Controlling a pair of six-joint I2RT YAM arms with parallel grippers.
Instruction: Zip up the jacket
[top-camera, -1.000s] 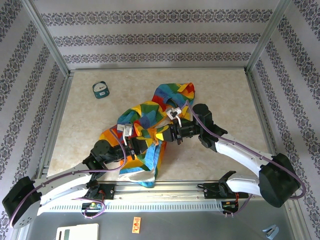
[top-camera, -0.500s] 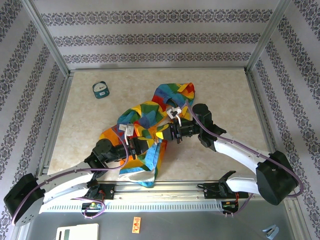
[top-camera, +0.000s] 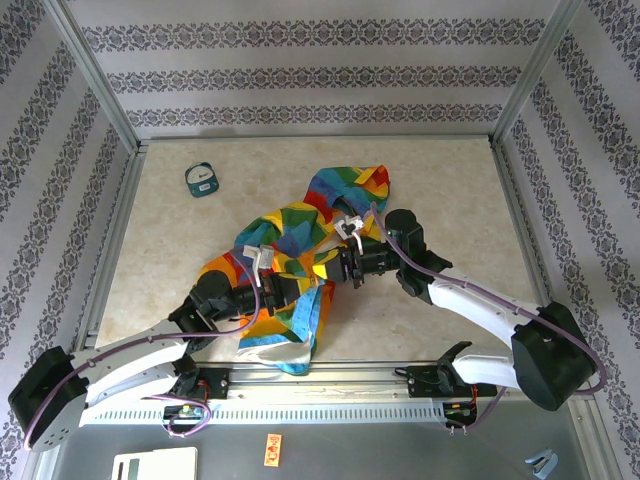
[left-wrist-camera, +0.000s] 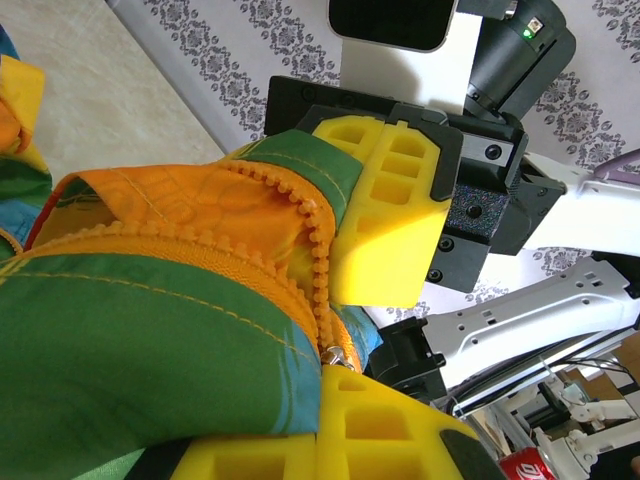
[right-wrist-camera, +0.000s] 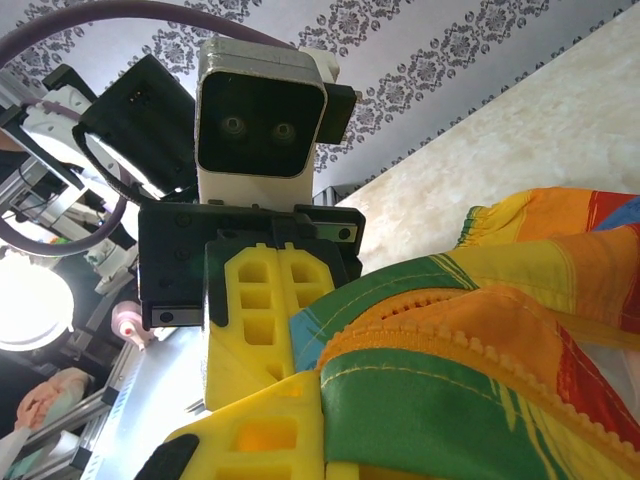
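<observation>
Top external: your left arm (top-camera: 130, 358) comes in low from the bottom-left corner and stretches up-right over the tabletop (top-camera: 450, 190). Its left claw (top-camera: 290, 288) pinches a raised edge of the jacket (top-camera: 300, 225). Your right arm (top-camera: 480, 305) rises from the bottom-right base, bends at the elbow, then points left. The right claw (top-camera: 328, 268) meets the cloth from the right side. The claws face each other, close together, with fabric between them.

Count: two arms, two claws, one jacket, one small round teal gadget (top-camera: 203, 179). The gadget sits well apart at the left rear of the tabletop.

The jacket lies crumpled mid-tabletop, running from the near edge up-right toward the rear.

Left wrist: left claw (left-wrist-camera: 335, 340) is clamped tight on the orange zipper edge (left-wrist-camera: 250, 200). The teeth run between its yellow fingers (left-wrist-camera: 390, 220), and a green panel (left-wrist-camera: 130, 340) lies left of the grip. A small metal piece (left-wrist-camera: 338, 353) sits on the teeth at the pinch; you can't tell whether it's the slider.

Right wrist: right claw (right-wrist-camera: 300, 375) is clamped on a green-and-orange edge. Zipper teeth (right-wrist-camera: 440, 300) run off to the right of its yellow fingers (right-wrist-camera: 255, 320).
</observation>
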